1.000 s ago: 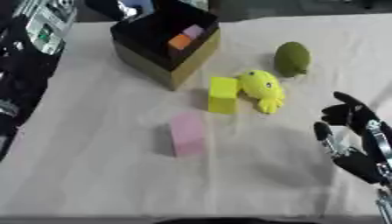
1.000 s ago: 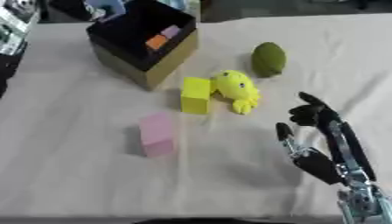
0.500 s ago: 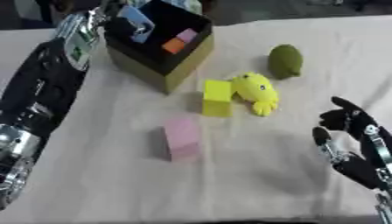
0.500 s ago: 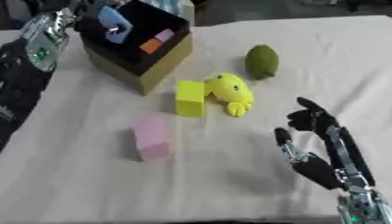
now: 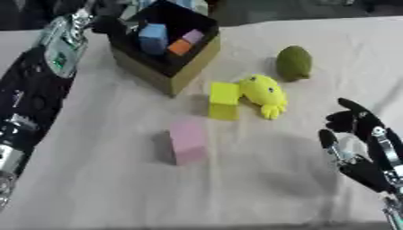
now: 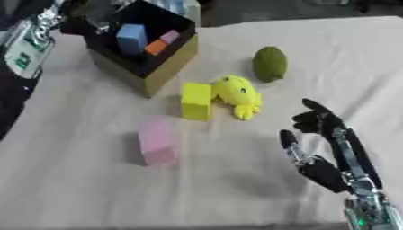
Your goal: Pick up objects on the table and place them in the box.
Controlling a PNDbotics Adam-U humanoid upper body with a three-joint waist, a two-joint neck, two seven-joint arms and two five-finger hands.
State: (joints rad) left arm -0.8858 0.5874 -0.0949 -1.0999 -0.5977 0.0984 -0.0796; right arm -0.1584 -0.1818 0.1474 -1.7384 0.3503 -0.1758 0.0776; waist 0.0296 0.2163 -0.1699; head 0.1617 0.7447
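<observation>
The box (image 5: 169, 72), dark inside with tan walls, stands at the far left of the cloth-covered table (image 5: 260, 188) and already holds 3 blocks: a blue one (image 5: 153, 37), an orange one (image 5: 179, 47) and a small pale purple one (image 5: 194, 36). 4 things lie outside it. A yellow block (image 5: 224, 100) sits just right of the box's near corner, touching a yellow toy creature (image 5: 263, 93) on its right. A green lime-like fruit (image 5: 293, 63) lies further right of the box, apart from the toy. A pink block (image 5: 187, 141) lies nearer the robot than the box.

The right hand (image 6: 323, 148) hovers well right of the box, fingers relaxed and spread, holding nothing. The yellow toy lies up and to its left and looks the closest item to it. The left arm (image 5: 47, 67) stretches along the box's left side; whether that hand is spread or closed cannot be told.
</observation>
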